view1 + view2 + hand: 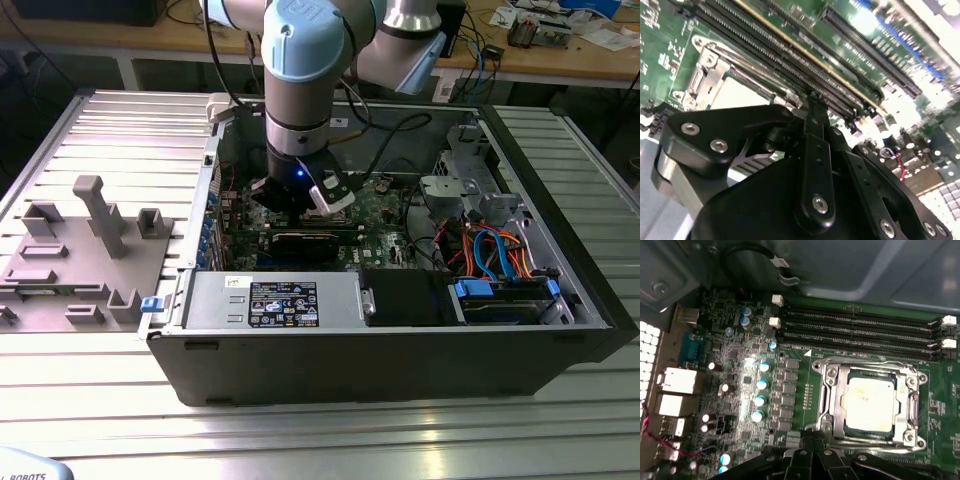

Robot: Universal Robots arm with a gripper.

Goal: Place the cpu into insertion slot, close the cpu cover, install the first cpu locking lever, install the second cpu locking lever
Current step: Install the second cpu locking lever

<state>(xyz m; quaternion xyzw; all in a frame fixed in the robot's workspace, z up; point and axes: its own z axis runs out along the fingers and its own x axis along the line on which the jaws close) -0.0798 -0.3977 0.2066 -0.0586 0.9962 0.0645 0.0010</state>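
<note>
One cpu (869,405) already sits in its socket under the closed cpu cover (832,405), centre-right of the first wrist view, while the clenched, empty tool (807,437) hovers just beside it, seemingly to work the levers.

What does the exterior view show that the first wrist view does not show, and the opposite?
The exterior view alone shows the lower part of the arm, the open computer case, the grey parts tray on the exterior view's left, and the ribbed table. The first wrist view alone shows the cpu lying in its socket with the cpu cover closed around it, and the memory slots. Both share the green board.
</note>
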